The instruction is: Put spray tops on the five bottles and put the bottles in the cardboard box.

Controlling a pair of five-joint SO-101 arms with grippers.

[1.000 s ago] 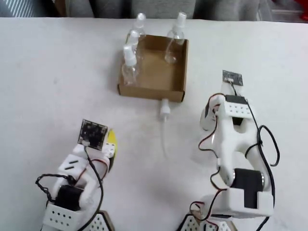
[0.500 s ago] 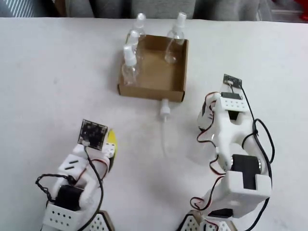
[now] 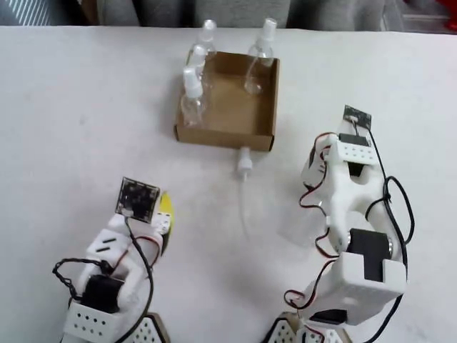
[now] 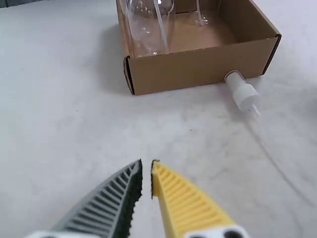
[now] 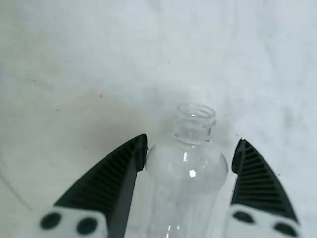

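Observation:
A clear bottle (image 5: 188,168) with a bare neck and no spray top lies on the white table, seen in the right wrist view. My right gripper (image 5: 192,141) is open, one finger on each side of the bottle's shoulder. A loose white spray top (image 3: 243,163) (image 4: 241,92) lies just in front of the cardboard box (image 3: 260,136) (image 4: 198,67), its thin tube trailing toward the arms. Inside the box stand several bottles (image 3: 191,96) with spray tops on. My left gripper (image 4: 146,171) (image 3: 164,209) is shut on nothing, low over the table at the front left.
The right arm (image 3: 350,214) stands on the table to the right of the box and the loose top. Open white table (image 3: 86,107) lies to the left of the box and between the two arms.
The right arm has shifted to the right, away from the box and spray top. The left arm, box and spray top have stayed put.

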